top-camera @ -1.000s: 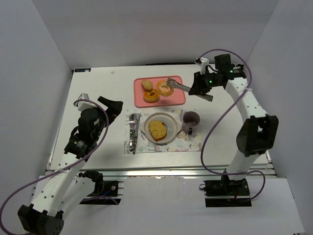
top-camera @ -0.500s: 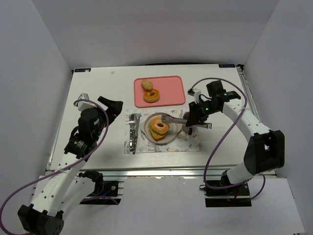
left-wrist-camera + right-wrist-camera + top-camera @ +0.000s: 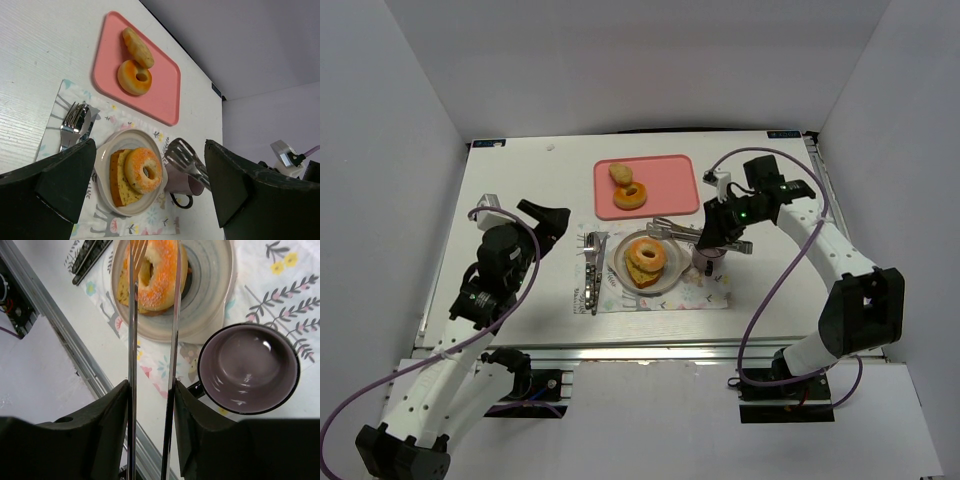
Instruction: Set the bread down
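A sugared ring-shaped bread (image 3: 646, 255) lies on a yellow slice on the white plate (image 3: 670, 278); it also shows in the left wrist view (image 3: 143, 170) and the right wrist view (image 3: 157, 275). Another ring (image 3: 631, 195) and an oval roll (image 3: 619, 173) lie on the pink tray (image 3: 675, 190). My right gripper (image 3: 720, 225) is shut on metal tongs (image 3: 670, 231), whose slightly parted tips hover above the plate's far right edge, apart from the bread and holding nothing. My left gripper (image 3: 545, 215) is open and empty, left of the placemat.
A purple mug (image 3: 247, 367) stands right of the plate, under the tongs. Cutlery (image 3: 593, 265) lies left of the plate on the flowered placemat (image 3: 705, 295). White walls close in the table on three sides.
The tongs carried a ring-shaped bread from the pink tray to the plate, set it on the yellow piece and let go. They now sit slightly back and higher. The left arm barely moved.
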